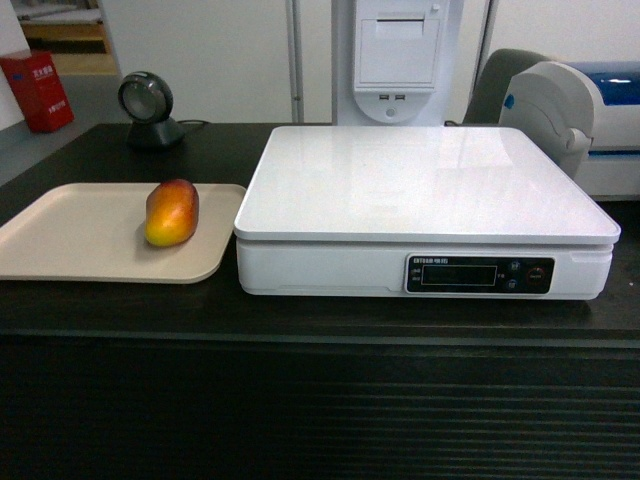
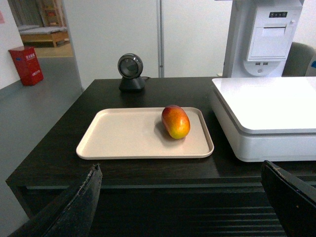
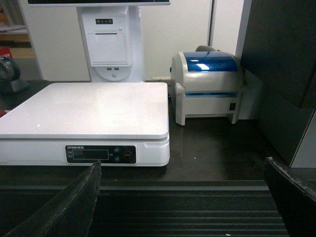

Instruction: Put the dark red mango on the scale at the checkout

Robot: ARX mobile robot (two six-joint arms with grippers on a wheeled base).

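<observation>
**Mango waiting on the tray, both claws wide and empty**

I see the dark red mango [image 1: 172, 212] lying on its side on the beige tray [image 1: 70, 240], toward the tray's right end, near the scale [image 1: 424, 215] but apart from it. Both sit on the checkout [image 1: 320, 310] tabletop. The scale's platform is bare.

My left claw [image 2: 180, 207] hangs in front of the tabletop edge with its fingers spread far apart, holding nothing. My right claw [image 3: 182, 207] is the same: wide open, empty, facing the scale's front panel.

I judge the mango firm but bruisable, moderately heavy, with smooth skin that may slip. I would take it across its narrow middle, fingers on the two long flanks, with gentle pressure.

Around it: a round barcode scanner [image 1: 147, 110] at the back left, a receipt printer stand [image 1: 398, 60] behind the scale, a blue-lidded label printer [image 3: 207, 86] to the right. Nothing lies between mango and scale; only the tray's raised rim and the scale's height need clearing
</observation>
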